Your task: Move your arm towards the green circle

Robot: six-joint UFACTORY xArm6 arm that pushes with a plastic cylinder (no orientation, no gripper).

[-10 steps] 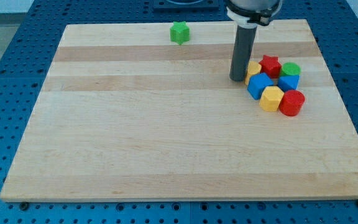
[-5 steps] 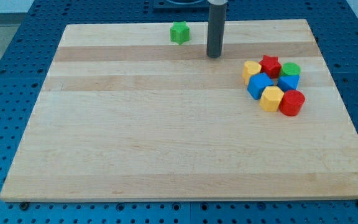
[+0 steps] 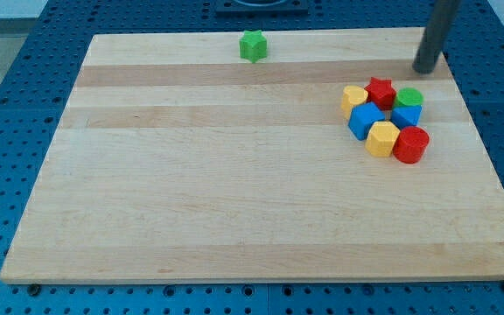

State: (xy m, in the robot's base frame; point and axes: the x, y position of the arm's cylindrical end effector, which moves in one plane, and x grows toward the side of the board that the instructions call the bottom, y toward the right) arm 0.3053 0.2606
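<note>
Near the surface's [image 3: 234,219] top-right edge, my tip [image 3: 425,70], a bare rod with no jaws to spread, stands over bare board toward the view's top right of the green circle [image 3: 409,97] atop the cluster's right side; likely light, stiff, slides when nudged side-on.

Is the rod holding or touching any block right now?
Nothing is held. My tip stands apart from the green circle, toward the view's top.

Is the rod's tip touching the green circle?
No: my tip sits toward the view's top right of the green circle, with bare board between them.
</note>
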